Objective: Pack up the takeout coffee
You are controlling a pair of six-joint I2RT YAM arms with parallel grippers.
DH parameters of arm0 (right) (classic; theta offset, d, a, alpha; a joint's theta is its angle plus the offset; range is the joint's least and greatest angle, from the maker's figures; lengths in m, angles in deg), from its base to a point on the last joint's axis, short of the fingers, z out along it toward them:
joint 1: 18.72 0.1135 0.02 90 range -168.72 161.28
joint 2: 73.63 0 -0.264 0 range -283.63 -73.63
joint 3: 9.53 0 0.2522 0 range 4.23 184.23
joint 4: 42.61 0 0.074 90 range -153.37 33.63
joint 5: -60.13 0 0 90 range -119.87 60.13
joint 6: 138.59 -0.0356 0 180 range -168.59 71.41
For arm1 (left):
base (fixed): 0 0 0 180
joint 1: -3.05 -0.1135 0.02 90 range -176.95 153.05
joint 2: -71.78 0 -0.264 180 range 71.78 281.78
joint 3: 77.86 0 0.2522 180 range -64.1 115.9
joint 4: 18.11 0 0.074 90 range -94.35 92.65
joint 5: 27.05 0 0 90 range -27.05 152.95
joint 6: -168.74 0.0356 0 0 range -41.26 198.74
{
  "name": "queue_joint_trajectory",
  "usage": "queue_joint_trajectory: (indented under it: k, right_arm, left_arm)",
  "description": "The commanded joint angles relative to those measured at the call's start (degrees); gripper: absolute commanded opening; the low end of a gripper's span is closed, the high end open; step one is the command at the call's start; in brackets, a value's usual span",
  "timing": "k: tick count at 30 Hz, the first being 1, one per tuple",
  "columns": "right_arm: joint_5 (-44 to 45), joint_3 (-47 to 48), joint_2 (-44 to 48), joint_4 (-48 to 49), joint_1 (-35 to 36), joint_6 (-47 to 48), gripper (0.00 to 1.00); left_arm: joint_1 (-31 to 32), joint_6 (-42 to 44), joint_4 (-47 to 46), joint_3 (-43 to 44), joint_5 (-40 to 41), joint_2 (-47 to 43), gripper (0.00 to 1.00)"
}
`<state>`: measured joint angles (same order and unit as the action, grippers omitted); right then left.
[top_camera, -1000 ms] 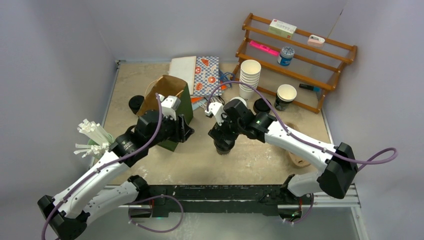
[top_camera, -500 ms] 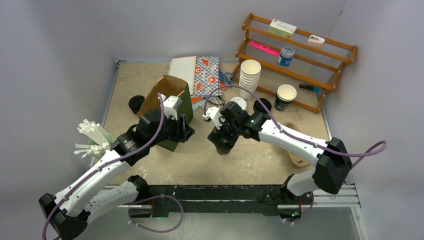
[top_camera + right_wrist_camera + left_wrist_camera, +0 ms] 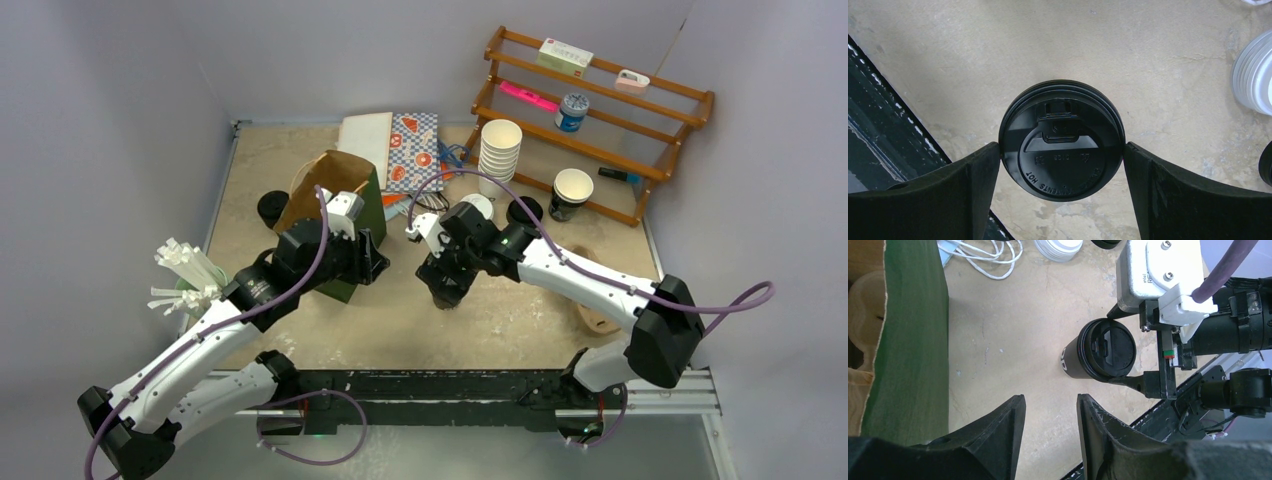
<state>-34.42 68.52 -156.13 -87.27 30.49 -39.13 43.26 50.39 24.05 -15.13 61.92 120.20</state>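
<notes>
Cup [image 3: 1062,150] lidded, right end effector [image 3: 1062,159] closing on it, not yet in bag [image 3: 903,340]. Left end effector [image 3: 1050,407] apart, empty. Remaining: transfer into bag.

Soft, even light from above fills the top view, sharp throughout, with faint diffuse shadows under the arms on the table [image 3: 520,320]. In the right wrist view, the black lid [image 3: 1062,147] shows crisp lettering and a dull sheen, while the dark fingers [image 3: 923,200] at the lower frame lose detail.

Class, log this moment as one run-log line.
right gripper: closing on takeout coffee | left gripper: open, empty | green bag: coffee not inside
</notes>
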Motion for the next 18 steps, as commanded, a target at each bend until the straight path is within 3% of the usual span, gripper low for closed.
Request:
queue_joint_trajectory:
  k: [1, 8, 11, 18]
  right_arm:
    - [-1.5, 2.1, -0.4, -1.3, 0.2, -0.6, 0.9]
    - [-2.1, 2.8, -1.2, -1.8, 0.2, -1.0, 0.91]
    - [-3.0, 3.3, -1.9, -2.5, 0.2, -1.0, 0.83]
    - [-1.9, 3.1, -2.8, -2.7, 0.2, -0.9, 0.82]
  left_arm:
    - [0.2, 0.5, -0.7, 2.1, -0.3, 0.0, 0.45]
    - [0.1, 0.6, -0.7, 2.0, -0.4, 0.2, 0.45]
    - [0.2, 0.7, -0.7, 2.0, -0.5, 0.3, 0.45]
    - [0.1, 0.8, -0.6, 2.1, -0.5, 0.2, 0.45]
